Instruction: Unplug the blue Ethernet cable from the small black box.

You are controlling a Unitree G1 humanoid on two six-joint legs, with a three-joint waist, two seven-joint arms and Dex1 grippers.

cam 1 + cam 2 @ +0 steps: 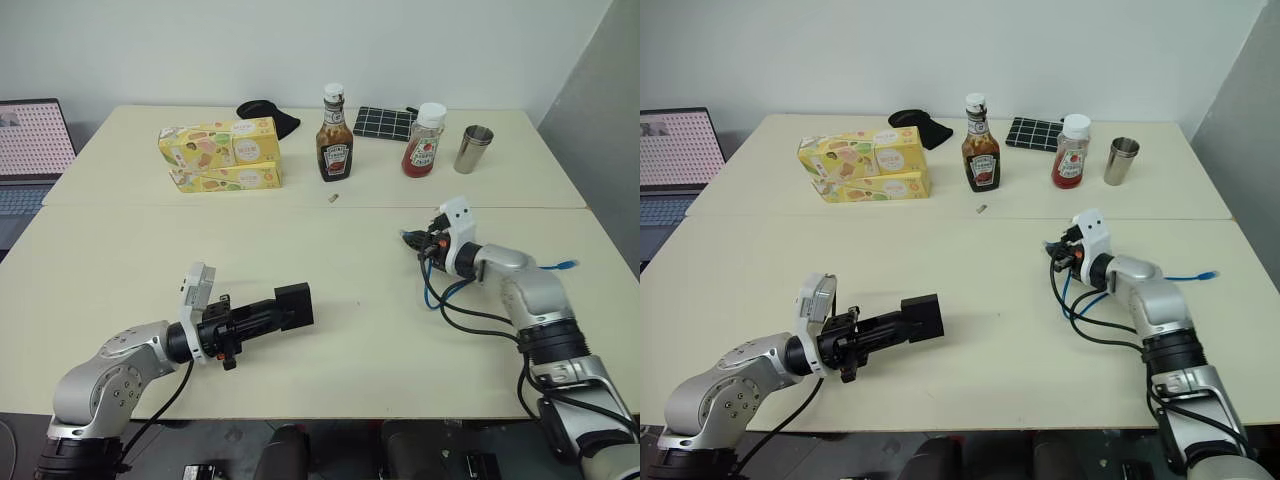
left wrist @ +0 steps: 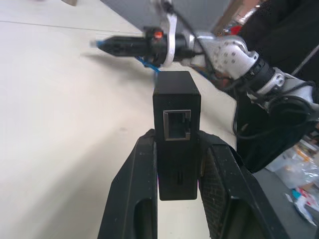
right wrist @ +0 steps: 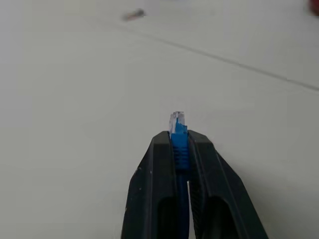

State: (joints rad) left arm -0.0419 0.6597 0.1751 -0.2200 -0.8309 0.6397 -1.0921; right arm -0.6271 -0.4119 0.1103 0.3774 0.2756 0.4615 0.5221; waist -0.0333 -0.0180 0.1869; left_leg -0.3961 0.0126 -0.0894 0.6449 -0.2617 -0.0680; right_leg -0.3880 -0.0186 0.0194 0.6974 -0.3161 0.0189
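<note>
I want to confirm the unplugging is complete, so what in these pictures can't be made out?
- Small matte black box: its sides are covered by the left gripper's fingers in the left wrist view; its empty port shows.
- Thin bright-blue Ethernet cable: only the plug tip clears the right gripper's fingers in the right wrist view.
- Cable middle: passes behind the right arm in the eye views.

Both arms were built of rounded silver-grey metal segments joined by black collars, with small dark screw holes dotting the left arm's elbow housing. Each wrist carried a white plastic camera block. Thick black cables looped beside the forearms. The left tool (image 1: 262, 316) and the right tool (image 3: 181, 144) each had two matte black fingers with finely textured inner pads.
</note>
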